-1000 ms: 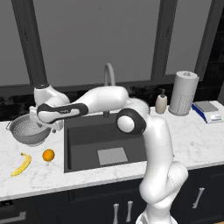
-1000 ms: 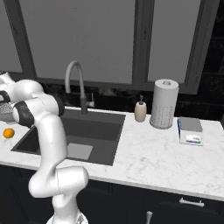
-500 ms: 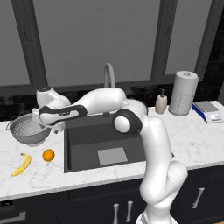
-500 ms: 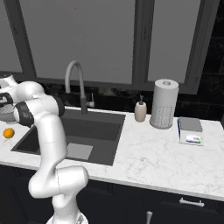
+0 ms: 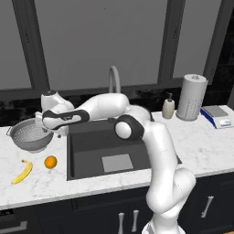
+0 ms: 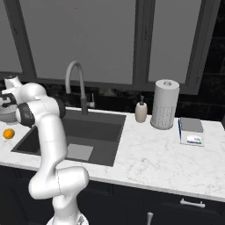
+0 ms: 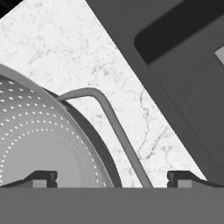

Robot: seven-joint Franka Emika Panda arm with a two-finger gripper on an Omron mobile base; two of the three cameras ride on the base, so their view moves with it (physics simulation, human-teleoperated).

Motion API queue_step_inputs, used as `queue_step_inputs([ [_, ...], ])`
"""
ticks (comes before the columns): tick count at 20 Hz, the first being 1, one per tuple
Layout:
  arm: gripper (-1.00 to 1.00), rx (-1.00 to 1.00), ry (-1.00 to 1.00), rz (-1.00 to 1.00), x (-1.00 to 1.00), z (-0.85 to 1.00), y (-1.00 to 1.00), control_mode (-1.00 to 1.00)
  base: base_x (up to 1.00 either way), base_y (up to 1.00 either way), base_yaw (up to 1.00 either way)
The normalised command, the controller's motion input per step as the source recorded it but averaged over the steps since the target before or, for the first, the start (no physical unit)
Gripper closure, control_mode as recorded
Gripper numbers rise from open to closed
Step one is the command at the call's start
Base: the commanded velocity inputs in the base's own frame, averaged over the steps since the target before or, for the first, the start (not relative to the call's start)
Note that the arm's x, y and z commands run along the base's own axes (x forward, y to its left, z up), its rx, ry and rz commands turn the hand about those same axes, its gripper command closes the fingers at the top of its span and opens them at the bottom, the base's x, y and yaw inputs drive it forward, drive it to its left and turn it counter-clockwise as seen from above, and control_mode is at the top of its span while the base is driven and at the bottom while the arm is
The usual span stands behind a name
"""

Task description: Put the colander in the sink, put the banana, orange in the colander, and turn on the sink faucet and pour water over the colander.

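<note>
The silver perforated colander (image 5: 28, 135) stands on the marble counter left of the sink (image 5: 91, 155). My gripper (image 5: 49, 133) hangs open over the colander's right rim. In the hand view the gripper (image 7: 113, 179) straddles the colander (image 7: 35, 131) rim and its wire handle (image 7: 109, 118), one fingertip (image 7: 41, 178) over the bowl and the other outside it. The banana (image 5: 22, 172) and the orange (image 5: 50, 162) lie on the counter in front of the colander. The gooseneck sink faucet (image 5: 113, 80) rises behind the basin, partly hidden by my arm. The orange (image 6: 8, 133) and the faucet (image 6: 74, 83) also show in the right base view.
A soap bottle (image 5: 168, 108), a white paper-towel roll (image 5: 191, 97) and a small scale (image 5: 217, 115) stand on the counter right of the sink. A dark windowed wall runs behind. The counter's front edge lies just before the fruit.
The hand has come down a little and shifted slightly right toward the colander's right rim. The jaws have stayed open; colander and fruit have not moved.
</note>
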Motion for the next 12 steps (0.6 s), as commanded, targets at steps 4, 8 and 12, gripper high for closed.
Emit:
queue_step_inputs([
  [4,-1.00,0.06,0.00,0.00,0.29,-0.14,0.21,-1.00,0.00,0.00,0.00],
  [8,-1.00,0.06,0.00,0.00,0.28,-0.15,0.23,-1.00,0.00,0.00,0.00],
  [12,-1.00,0.01,0.00,0.01,0.10,-0.20,0.19,-1.00,0.00,0.00,0.00],
])
